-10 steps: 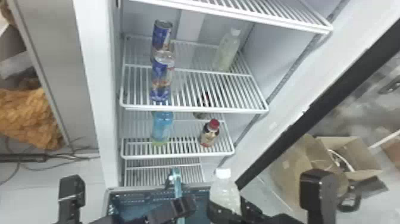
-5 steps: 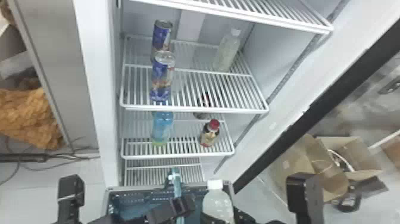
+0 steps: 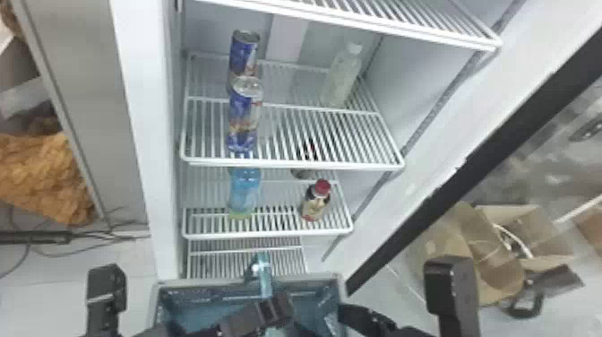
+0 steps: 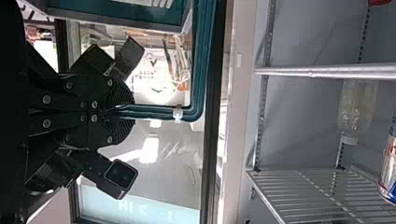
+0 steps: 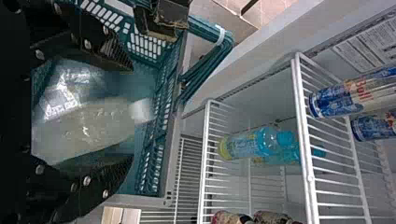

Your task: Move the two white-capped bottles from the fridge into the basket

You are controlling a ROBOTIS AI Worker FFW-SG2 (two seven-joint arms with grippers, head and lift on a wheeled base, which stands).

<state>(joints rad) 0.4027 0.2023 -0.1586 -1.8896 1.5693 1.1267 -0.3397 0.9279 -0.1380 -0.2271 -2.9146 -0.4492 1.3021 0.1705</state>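
Presently, the first bottle (image 5: 88, 126) lies between the parted fingers of the right gripper (image 3: 358, 315), inside the outline of the basket (image 3: 309, 281), as seen in the right wrist view. Its white cap (image 5: 140, 110) points away from the gripper body. The right gripper is wide open; whether either finger touches the bottle cannot be told, nor whether the bottle bears on the basket floor. A shiny, clear item (image 5: 70, 86) is beside it; its kind cannot be told.

The left gripper (image 3: 271, 308) is closed at the basket's teal handle (image 4: 154, 112), with nothing between its fingers. The basket is at the near side, in front of the fridge (image 3: 139, 134).

The second bottle (image 3: 342, 78) stands upright at the far right of the second shelf (image 3: 286, 164), white cap on top. On the same shelf, at the left, two cans are arranged in line: a near can (image 3: 244, 114) and a far can (image 3: 244, 54).

On the shelf below, a blue bottle (image 3: 244, 192) stands at the left and a red-capped bottle (image 3: 317, 200) at the right. Outside the fridge, an open carton (image 3: 528, 233) sits to the right; a brown heap (image 3: 40, 174) is to the left.
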